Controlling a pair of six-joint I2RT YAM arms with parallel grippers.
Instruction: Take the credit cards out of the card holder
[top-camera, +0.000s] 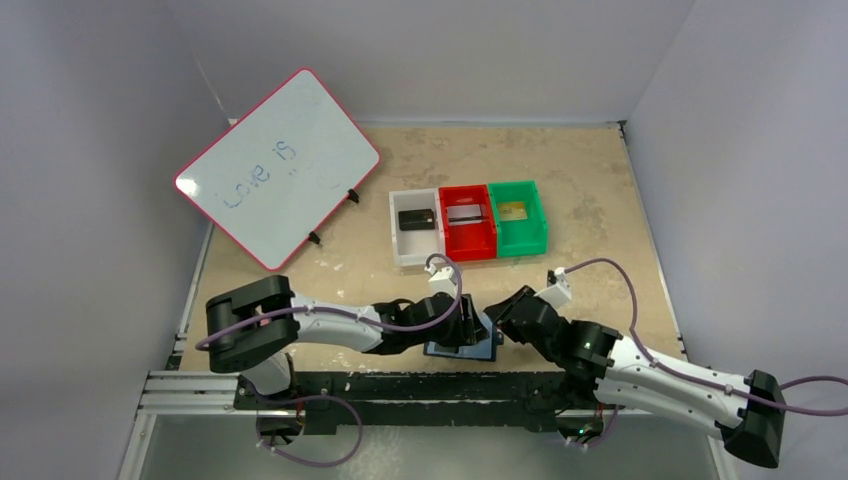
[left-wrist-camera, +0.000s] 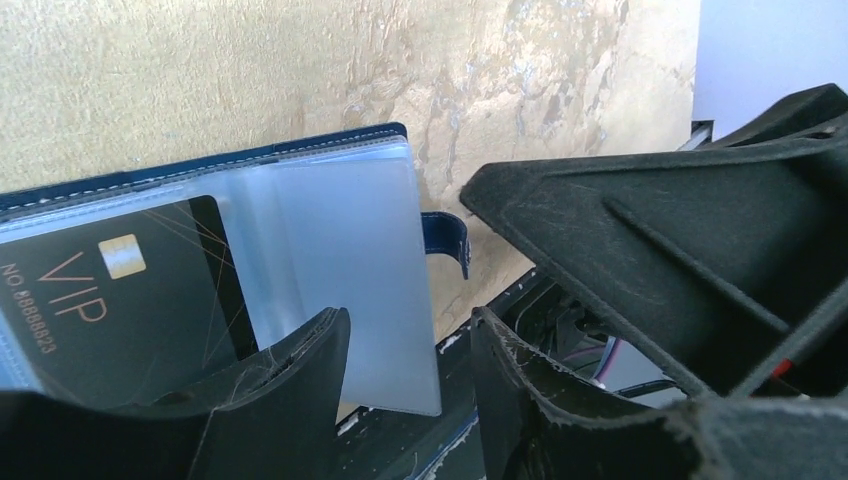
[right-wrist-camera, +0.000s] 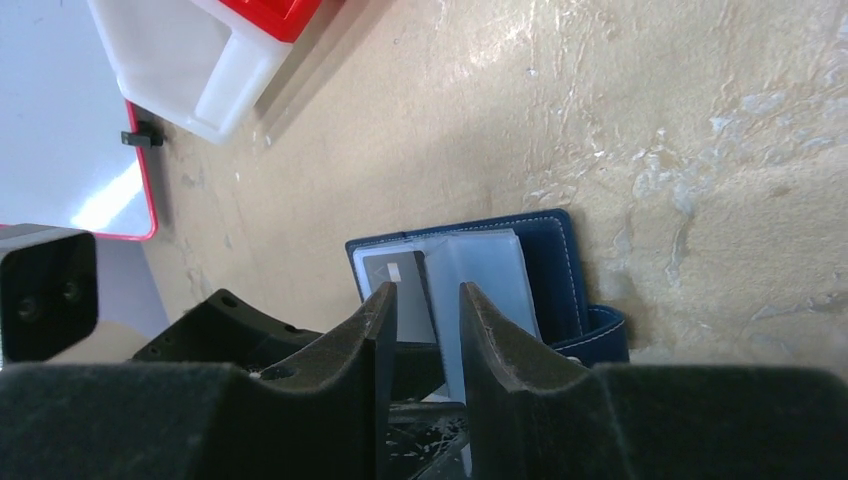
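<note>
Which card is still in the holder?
The black VIP card, under a clear sleeve of the open card holder; the other cards lie in the bins.

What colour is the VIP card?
Black with gold lettering, best seen from the left wrist.

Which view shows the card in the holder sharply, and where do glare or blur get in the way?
Left wrist: the black VIP card reads sharply through the milky sleeve; the left claw is soft-edged up close. Right wrist: the card holder is small, the right claw blurred. Top external: arms hide most of it.
</note>
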